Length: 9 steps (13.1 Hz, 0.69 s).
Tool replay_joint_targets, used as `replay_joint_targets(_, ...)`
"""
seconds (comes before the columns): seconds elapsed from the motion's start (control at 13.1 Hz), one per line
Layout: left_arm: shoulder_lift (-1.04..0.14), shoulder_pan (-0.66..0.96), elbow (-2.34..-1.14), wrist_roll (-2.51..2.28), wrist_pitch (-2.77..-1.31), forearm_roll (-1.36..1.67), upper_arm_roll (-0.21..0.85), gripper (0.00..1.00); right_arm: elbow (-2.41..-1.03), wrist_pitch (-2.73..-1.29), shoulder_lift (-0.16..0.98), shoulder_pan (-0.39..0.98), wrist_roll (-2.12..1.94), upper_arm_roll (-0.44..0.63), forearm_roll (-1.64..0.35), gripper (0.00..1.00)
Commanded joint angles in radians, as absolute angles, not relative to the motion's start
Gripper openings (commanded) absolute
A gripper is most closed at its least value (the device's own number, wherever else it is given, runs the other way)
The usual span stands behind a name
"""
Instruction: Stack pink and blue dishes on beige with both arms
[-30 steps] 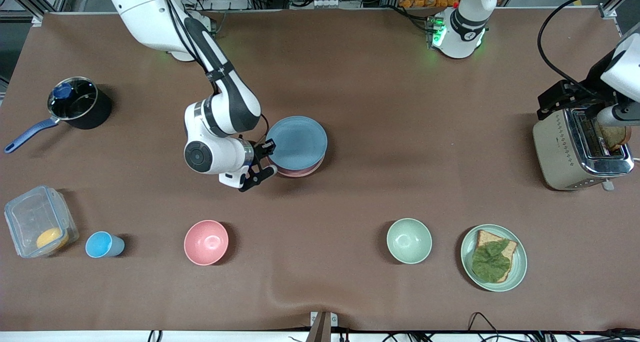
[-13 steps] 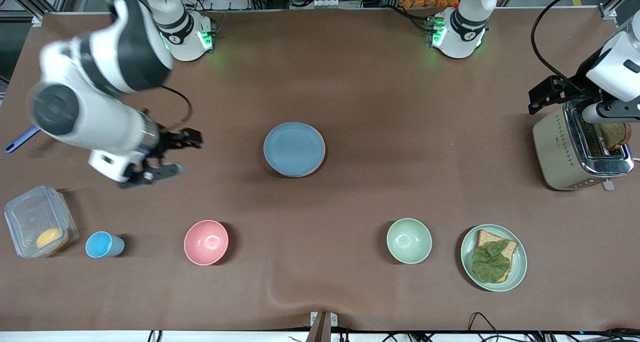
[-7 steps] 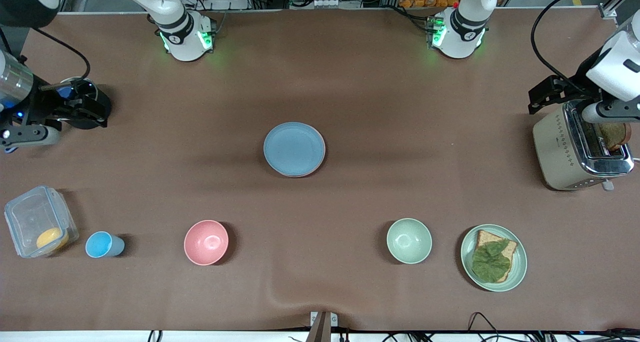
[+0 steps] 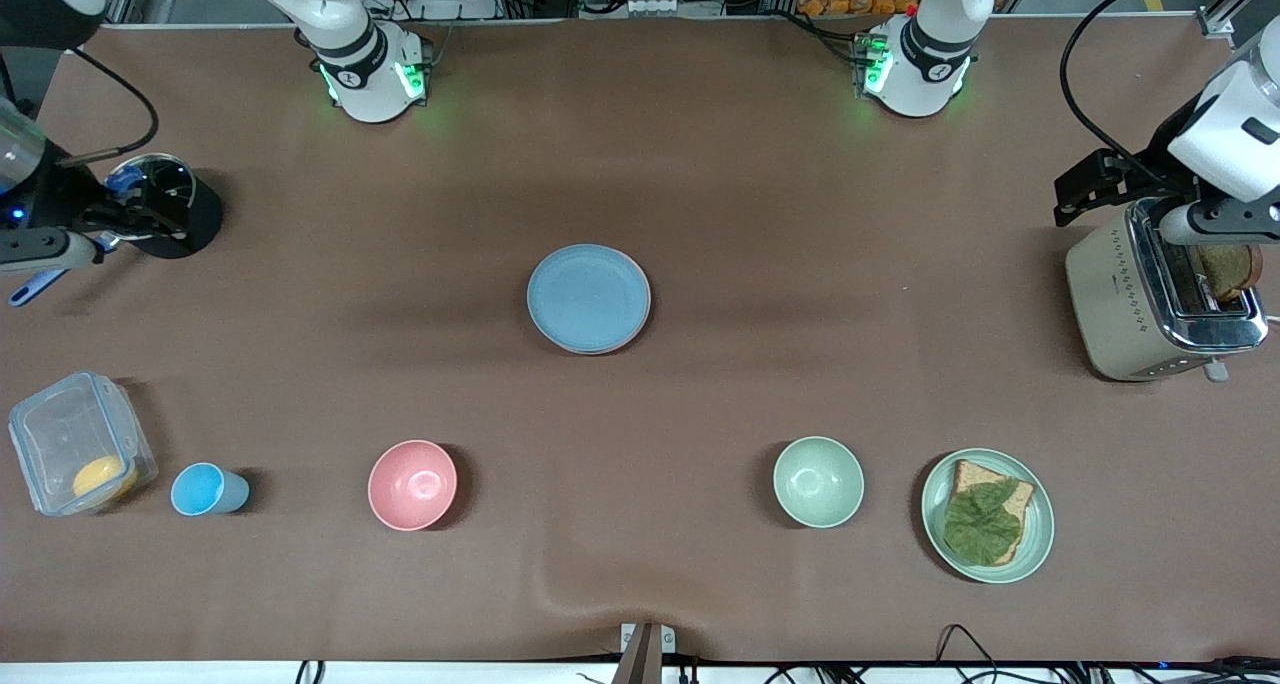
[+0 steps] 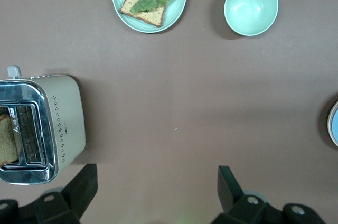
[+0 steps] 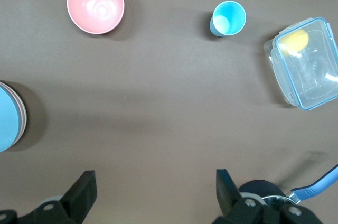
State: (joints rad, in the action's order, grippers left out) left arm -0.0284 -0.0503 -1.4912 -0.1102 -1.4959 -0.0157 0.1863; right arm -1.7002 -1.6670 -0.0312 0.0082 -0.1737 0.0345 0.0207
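Observation:
The light blue plate lies flat on top of the stack in the middle of the table. Only a thin rim of the pink plate shows under it. The beige plate is hidden beneath them. My right gripper hangs open and empty over the black pot at the right arm's end of the table, well away from the stack; in the right wrist view its fingers stand wide apart. My left gripper waits open and empty over the toaster's edge, fingers spread over bare table.
A black pot with a blue handle and a toaster holding a slice stand at the two ends. Nearer the camera are a clear container, a blue cup, a pink bowl, a green bowl and a green plate with toast.
My right gripper let go of the blue plate, which now lies flat on the stack, and swung away to above the pot. The left arm barely moved.

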Motion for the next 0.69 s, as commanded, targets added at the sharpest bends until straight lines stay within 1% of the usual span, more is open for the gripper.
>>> replay_joint_targets(0.0,-0.015,-0.052,-1.483,-0.106,-1.470,-0.015,0.189,1.00,-1.735,-1.678,-0.063,0.003,-0.189,0.034,-0.002,1.00)
replay_joint_targets(0.61,-0.015,-0.057,-1.483,-0.106,-1.463,-0.015,0.187,1.00,-1.732,-1.677,-0.055,-0.005,-0.189,0.034,-0.002,1.00)
